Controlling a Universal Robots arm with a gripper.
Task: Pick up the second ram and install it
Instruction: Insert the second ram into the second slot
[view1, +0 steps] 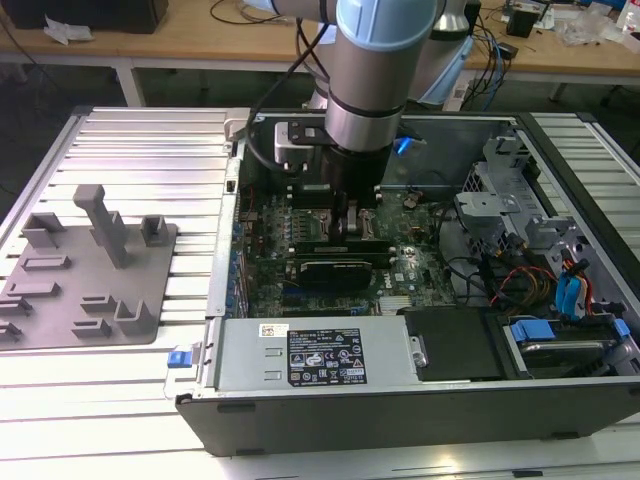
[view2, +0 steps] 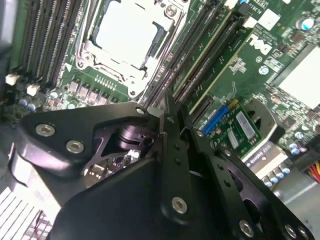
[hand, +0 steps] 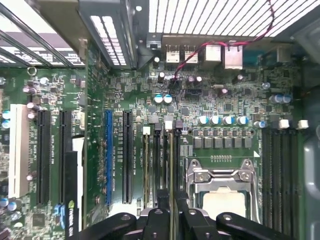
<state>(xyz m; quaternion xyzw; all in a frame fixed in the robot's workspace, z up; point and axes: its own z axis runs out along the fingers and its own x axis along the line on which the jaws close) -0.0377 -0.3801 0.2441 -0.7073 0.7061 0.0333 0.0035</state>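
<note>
Jaws (hand: 167, 200) are held nearly together over the memory slots (hand: 160, 160) beside the CPU socket (hand: 220, 192), pinching the ram (hand: 171, 165), seen edge-on, its long axis along the slots.

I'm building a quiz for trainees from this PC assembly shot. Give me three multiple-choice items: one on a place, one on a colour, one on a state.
1. Where is the gripper?
A. Over the grey fixture
B. Inside the computer case, above the motherboard
C. Over the wooden bench

2. In the first wrist view, what colour is the one coloured long slot among the black ones?
A. Red
B. Yellow
C. Blue

3. How is the computer case?
A. Side open, board exposed
B. Closed
C. Wrapped in plastic

Answers: B, the gripper hangs over the motherboard. C, the slot is blue. A, the computer case shows its insides.
</note>
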